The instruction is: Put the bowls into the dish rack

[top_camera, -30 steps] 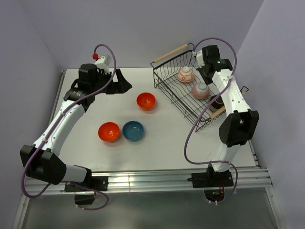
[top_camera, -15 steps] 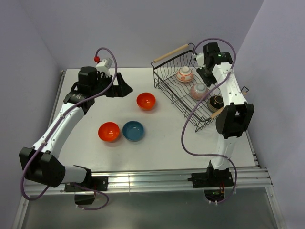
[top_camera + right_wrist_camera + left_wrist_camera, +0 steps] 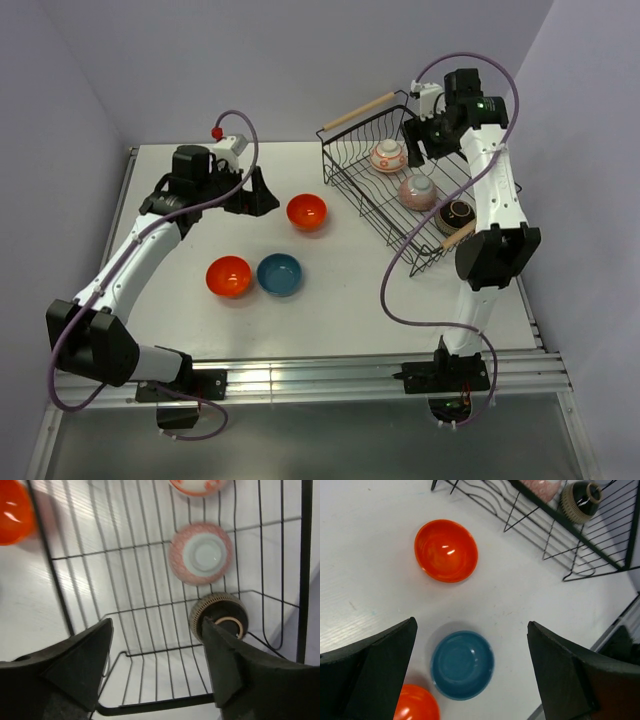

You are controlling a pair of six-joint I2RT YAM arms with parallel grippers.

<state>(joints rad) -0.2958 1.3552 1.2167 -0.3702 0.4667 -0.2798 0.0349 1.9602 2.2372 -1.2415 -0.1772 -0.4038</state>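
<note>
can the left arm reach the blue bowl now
Probably yes: the blue bowl lies uncovered, the left gripper open nearby; the orange bowl beside it may crowd one finger.

Left pincer (image 3: 258, 192) and right pincer (image 3: 415, 137), both spread wide and empty, each angled downward.

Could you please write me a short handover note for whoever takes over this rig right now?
Left gripper: open, empty, above the table, next to the far orange bowl.
Right gripper: open, empty, over the dish rack.
Done: three bowls lie upside down in the rack: orange-patterned bowl, pale patterned bowl, dark bowl.
Left: the far orange bowl, the near orange bowl and the blue bowl beside it, all upright on the table.
</note>
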